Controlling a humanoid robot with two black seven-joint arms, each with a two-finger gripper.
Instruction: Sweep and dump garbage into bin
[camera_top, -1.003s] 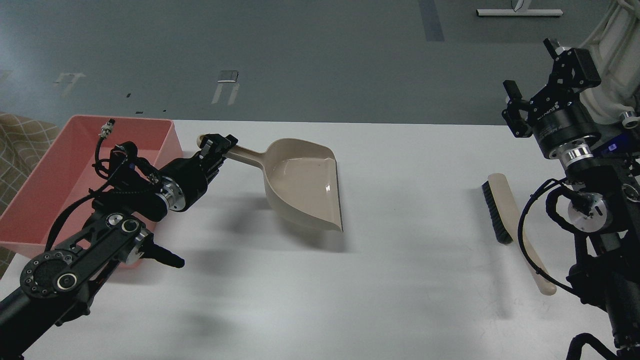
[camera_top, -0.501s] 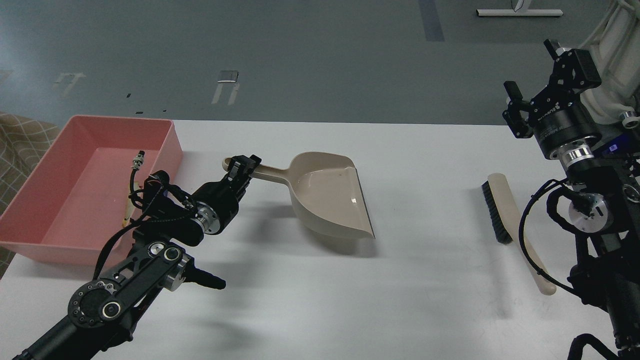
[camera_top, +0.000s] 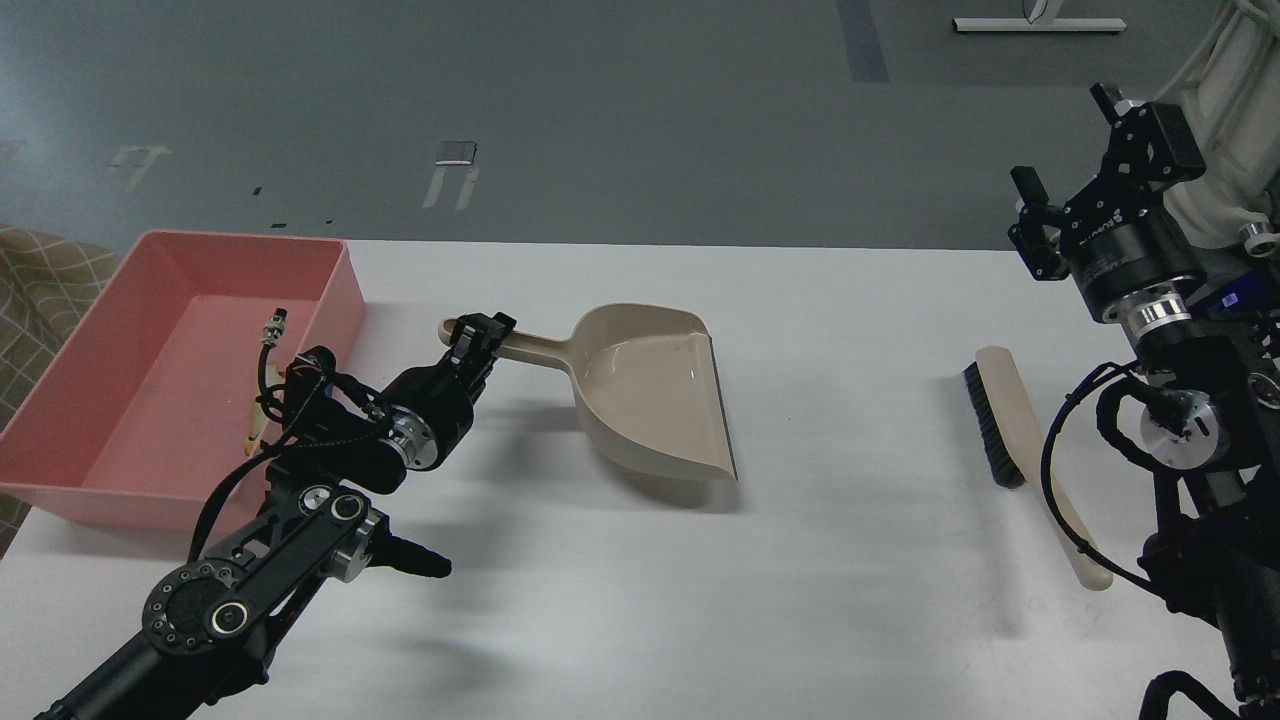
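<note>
The pink bin (camera_top: 130, 390) stands at the table's left edge. A thin pale piece (camera_top: 249, 431) lies in it, mostly hidden behind my left arm, and I cannot tell what it is. The yellow sponge is out of view. My left gripper (camera_top: 478, 336) is shut on the handle of the beige dustpan (camera_top: 650, 390). It holds the pan just right of the bin, a little above the table, and the scoop looks empty. My right gripper (camera_top: 1032, 225) is raised at the far right, open and empty.
A brush (camera_top: 1000, 420) with black bristles and a long pale handle lies on the white table (camera_top: 850, 560) at the right, just left of my right arm. A beige patterned cloth (camera_top: 30, 290) shows beyond the bin at the left edge.
My left arm has carried the dustpan rightward from beside the bin toward the table's middle, then back slightly left. The right arm has barely moved.
</note>
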